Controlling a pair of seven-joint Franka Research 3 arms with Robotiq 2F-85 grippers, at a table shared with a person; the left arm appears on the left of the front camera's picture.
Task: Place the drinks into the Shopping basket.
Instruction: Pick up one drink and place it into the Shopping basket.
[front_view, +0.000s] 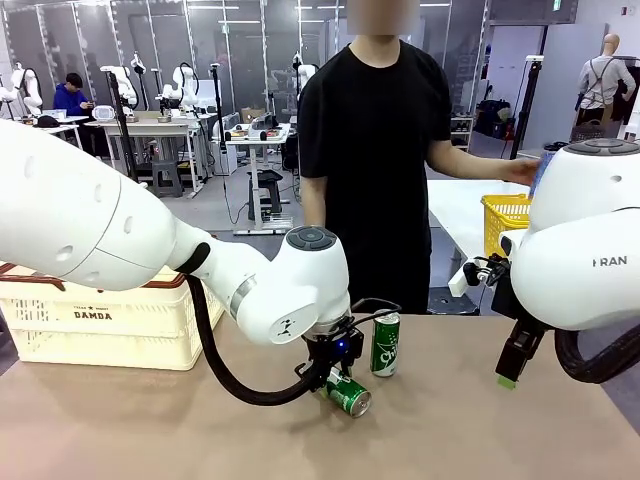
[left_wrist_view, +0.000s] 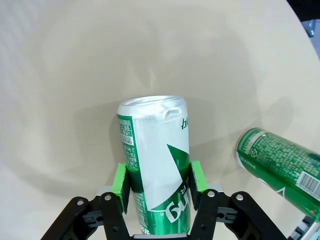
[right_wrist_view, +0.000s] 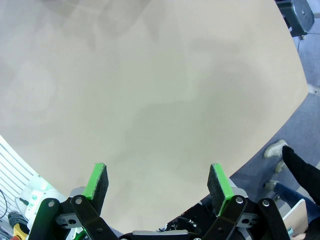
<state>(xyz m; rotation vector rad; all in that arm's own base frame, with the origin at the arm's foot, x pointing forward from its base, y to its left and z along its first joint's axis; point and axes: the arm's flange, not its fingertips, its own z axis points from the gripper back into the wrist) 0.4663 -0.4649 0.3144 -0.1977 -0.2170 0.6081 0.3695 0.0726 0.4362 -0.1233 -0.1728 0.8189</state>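
Grasp step: left fingers (left_wrist_view: 120, 184) pinch tight on a green can (left_wrist_view: 156, 160) on the bench (front_view: 150, 430); right fingers (right_wrist_view: 99, 181) gape empty. Next, lift it into the Shopping basket (front_view: 100, 322).

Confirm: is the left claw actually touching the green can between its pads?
Touching. In the left wrist view, both green pads of the left claw press flat against the sides of the green can, with no gap on either side.
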